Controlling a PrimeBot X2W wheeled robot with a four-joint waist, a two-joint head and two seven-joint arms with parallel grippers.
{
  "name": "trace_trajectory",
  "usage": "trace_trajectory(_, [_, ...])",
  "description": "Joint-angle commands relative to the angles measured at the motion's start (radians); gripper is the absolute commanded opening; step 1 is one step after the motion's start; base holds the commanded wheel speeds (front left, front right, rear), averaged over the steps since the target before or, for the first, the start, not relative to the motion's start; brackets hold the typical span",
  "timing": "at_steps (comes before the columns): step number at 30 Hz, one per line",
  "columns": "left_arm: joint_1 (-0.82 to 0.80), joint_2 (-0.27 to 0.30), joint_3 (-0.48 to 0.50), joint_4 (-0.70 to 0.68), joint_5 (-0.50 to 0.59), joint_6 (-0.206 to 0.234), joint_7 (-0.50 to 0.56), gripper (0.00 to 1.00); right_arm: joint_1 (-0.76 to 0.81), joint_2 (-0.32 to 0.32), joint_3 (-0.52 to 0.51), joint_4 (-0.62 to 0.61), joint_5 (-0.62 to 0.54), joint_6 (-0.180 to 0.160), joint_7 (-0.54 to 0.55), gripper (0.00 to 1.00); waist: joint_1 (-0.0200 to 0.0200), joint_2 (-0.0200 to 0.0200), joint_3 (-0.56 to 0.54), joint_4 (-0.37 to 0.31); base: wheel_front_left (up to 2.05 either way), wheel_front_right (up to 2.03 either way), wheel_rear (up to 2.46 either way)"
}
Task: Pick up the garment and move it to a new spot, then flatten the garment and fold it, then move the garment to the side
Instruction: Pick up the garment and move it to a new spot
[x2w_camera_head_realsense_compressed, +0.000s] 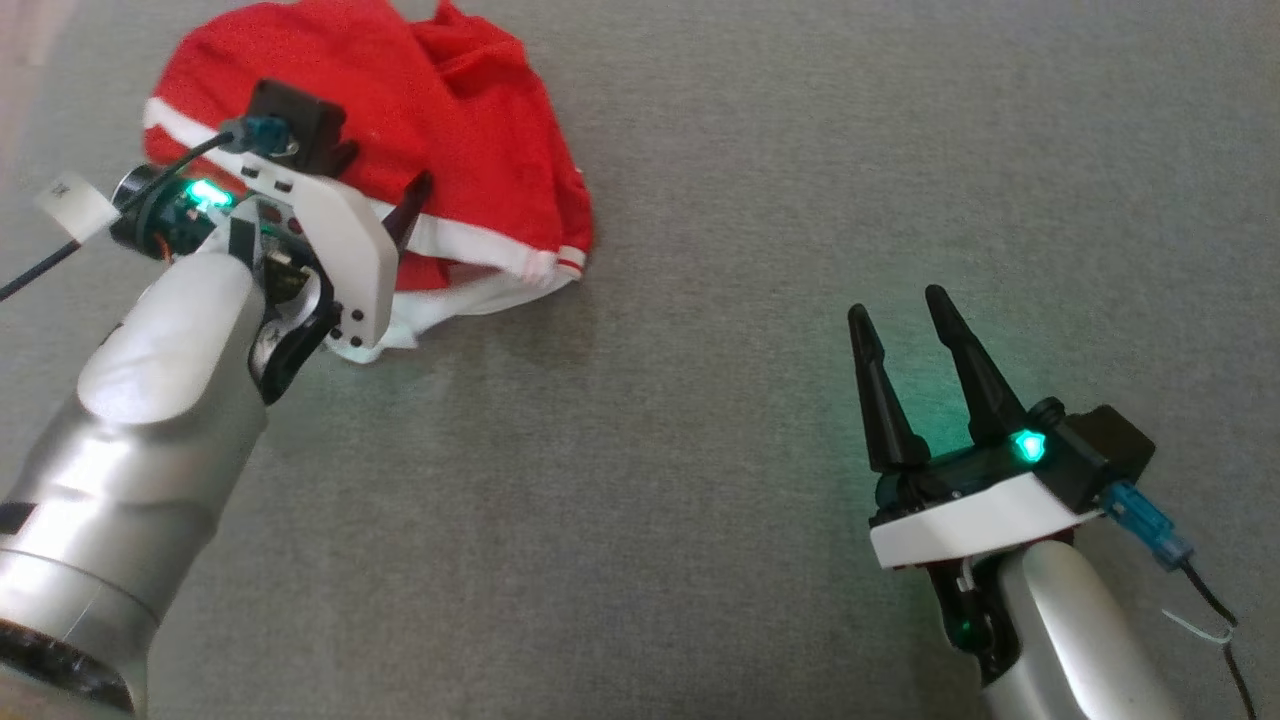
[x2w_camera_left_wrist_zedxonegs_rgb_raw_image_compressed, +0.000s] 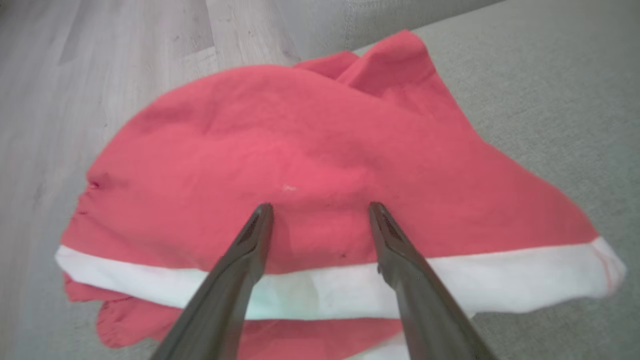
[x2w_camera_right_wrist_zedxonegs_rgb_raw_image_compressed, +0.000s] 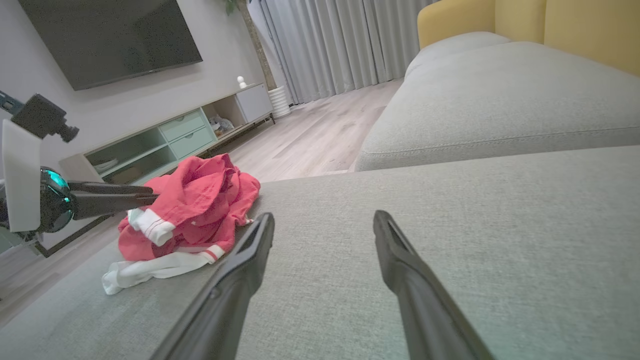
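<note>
On the grey seat (x2w_camera_head_realsense_compressed: 700, 400) lies the red garment (x2w_camera_head_realsense_compressed: 470, 130), bunched just ahead of the left gripper (x2w_camera_left_wrist_zedxonegs_rgb_raw_image_compressed: 320, 207) (fingers apart). The right gripper (x2w_camera_head_realsense_compressed: 900, 300), apart too, sits well away. Pinching one thin layer could let it slip.

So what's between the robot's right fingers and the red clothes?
Just bare grey cushion. In the head view, the stretch between the right fingers and the red garment has nothing else lying on it.

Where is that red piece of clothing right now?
The red garment lies crumpled at the head view's upper left on the grey cushion, right in front of the open left end effector, far from the right end effector.
</note>
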Motion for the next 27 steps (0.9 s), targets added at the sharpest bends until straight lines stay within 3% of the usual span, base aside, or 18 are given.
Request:
trace_trajectory(1, [-0.062, 0.052, 0.012, 0.0, -0.025, 0.002, 0.002, 1.0, -0.025, -0.002, 0.026, -0.038, 0.007, -0.001, -0.011, 1.0, -0.0002, 0.0, 0.02, -0.027, 0.0, 0.0, 0.0])
trace_trajectory(9, [-0.079, 0.043, -0.047, 0.087, -0.089, 0.002, -0.016, 1.0, -0.027, -0.002, 0.02, -0.042, 0.01, -0.001, -0.011, 1.0, -0.0002, 0.0, 0.025, -0.043, 0.0, 0.0, 0.0])
trace_trajectory(10, [-0.079, 0.04, -0.055, 0.096, -0.099, 0.002, -0.015, 0.88, -0.028, -0.002, 0.019, -0.042, 0.01, -0.001, -0.011, 1.0, -0.0002, 0.0, 0.025, -0.044, 0.0, 0.0, 0.0])
trace_trajectory(11, [-0.08, 0.038, -0.064, 0.103, -0.107, 0.002, -0.018, 0.04, -0.028, -0.002, 0.019, -0.042, 0.01, -0.001, -0.011, 1.0, -0.0002, 0.0, 0.024, -0.045, 0.0, 0.0, 0.0])
trace_trajectory(12, [-0.083, 0.037, -0.075, 0.107, -0.114, 0.002, -0.022, 0.0, -0.029, -0.002, 0.019, -0.042, 0.01, -0.001, -0.011, 1.0, -0.0002, 0.0, 0.023, -0.046, 0.0, 0.0, 0.0])
trace_trajectory(16, [-0.105, 0.04, -0.102, 0.114, -0.119, 0.002, -0.103, 0.0, -0.024, -0.002, 0.013, -0.039, 0.008, -0.001, -0.011, 1.0, -0.0002, 0.0, 0.008, -0.043, 0.0, 0.0, 0.0])
trace_trajectory(21, [-0.153, 0.025, -0.097, 0.125, -0.087, 0.005, -0.321, 0.0, -0.002, -0.002, 0.009, -0.031, 0.009, -0.001, -0.011, 1.0, -0.0002, 0.0, -0.049, -0.033, 0.0, 0.0, 0.0])
trace_trajectory(27, [-0.172, -0.009, -0.097, 0.098, -0.051, 0.02, -0.49, 0.0, 0.032, -0.002, 0.006, -0.022, 0.018, -0.001, -0.011, 1.0, -0.0002, 0.0, -0.124, -0.025, 0.0, 0.0, 0.0])
